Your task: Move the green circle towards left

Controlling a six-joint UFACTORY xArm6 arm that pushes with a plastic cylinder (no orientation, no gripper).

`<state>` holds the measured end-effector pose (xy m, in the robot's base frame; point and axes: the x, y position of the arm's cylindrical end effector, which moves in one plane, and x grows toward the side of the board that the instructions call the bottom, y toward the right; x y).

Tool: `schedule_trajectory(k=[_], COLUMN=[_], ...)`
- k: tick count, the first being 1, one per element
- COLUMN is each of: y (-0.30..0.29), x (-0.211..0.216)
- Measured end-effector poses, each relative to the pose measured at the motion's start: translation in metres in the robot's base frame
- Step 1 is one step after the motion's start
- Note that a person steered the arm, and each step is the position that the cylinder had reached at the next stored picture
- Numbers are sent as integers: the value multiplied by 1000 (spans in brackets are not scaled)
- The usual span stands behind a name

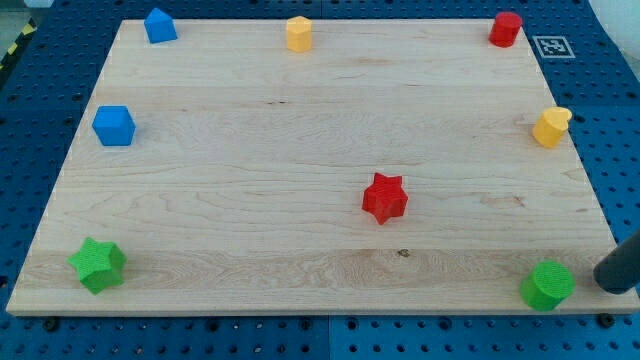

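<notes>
Pale wooden board (300, 200) lying on a blue perforated table (30, 90). The green round block (547, 286), the task's thing, sits at the board's bottom corner on the view's right, close to the edge. My tip (607, 286), a dark rod end, enters from the view's right edge and stands just beside the green round block on its right; whether they touch cannot be told. No fingers on this rig, only the rod.

Other blocks:
- red star-shaped block (384, 197), centre, well apart from the tip
- green star-shaped block (98, 265), bottom left corner
- blue cube (114, 126), left side
- blue house-shaped block (159, 26), top left
- yellow hexagonal block (299, 34), top middle
- red cylinder-like block (505, 29), top right
- yellow heart-like block (550, 127), right edge
</notes>
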<state>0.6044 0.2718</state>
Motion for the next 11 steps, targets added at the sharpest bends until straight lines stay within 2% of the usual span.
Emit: schedule_trajectory(k=[2,5,8,9,11], y=[22,-58,-111,-119,-96], x=[13,14,14,14,14])
